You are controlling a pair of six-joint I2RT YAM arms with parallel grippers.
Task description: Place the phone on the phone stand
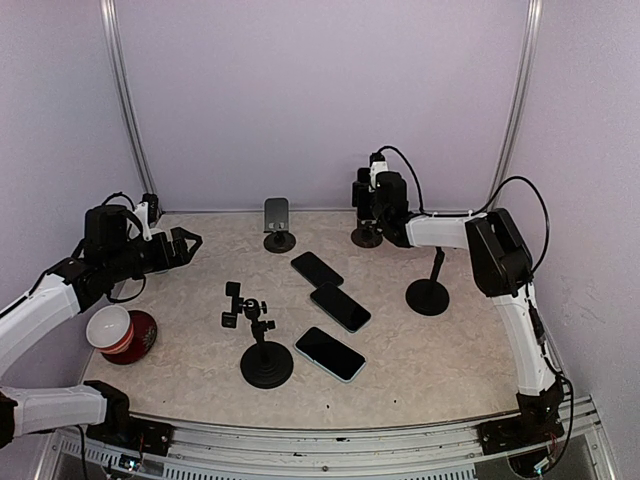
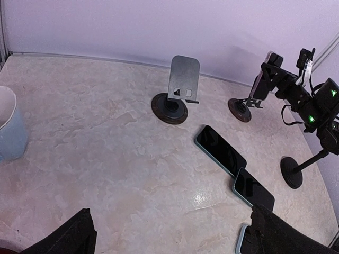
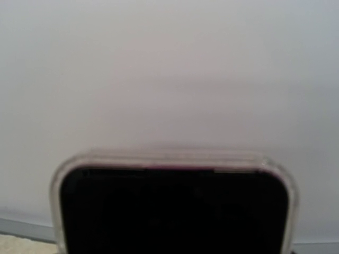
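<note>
At the upper right of the overhead frame, the right hand (image 1: 364, 196) is holding the phone (image 2: 262, 80) upright over a small round-based phone stand (image 2: 241, 109) at the far edge of the table (image 1: 430, 365). Its jaws are standing fairly wide and appear to be clamping the handset across its sides. The wrist camera is showing only the phone's dark top edge against the pale back wall (image 1: 320, 100). The left hand (image 1: 184, 244) is hovering at the left of the frame, fully spread and carrying nothing. The step now looks to be seating the handset. It is likely going best with the phone lowering slowly until its bottom edge is bearing on the stand's ledge and its back is leaning on the rest. Only then should the jaws be opening, so that nothing tips. Room is tight there: the wall is rising just behind, and a pole stand (image 1: 428, 293) is standing near the right forearm, so drawing straight up seems safer than swinging sideways. In the middle of the frame three spare phones (image 1: 340, 307) are lying flat, with a plate stand (image 1: 277, 222) behind them, a clamp stand (image 1: 263, 350) in front and stacked bowls on a red plate at lower left, all well apart from the working hand.
</note>
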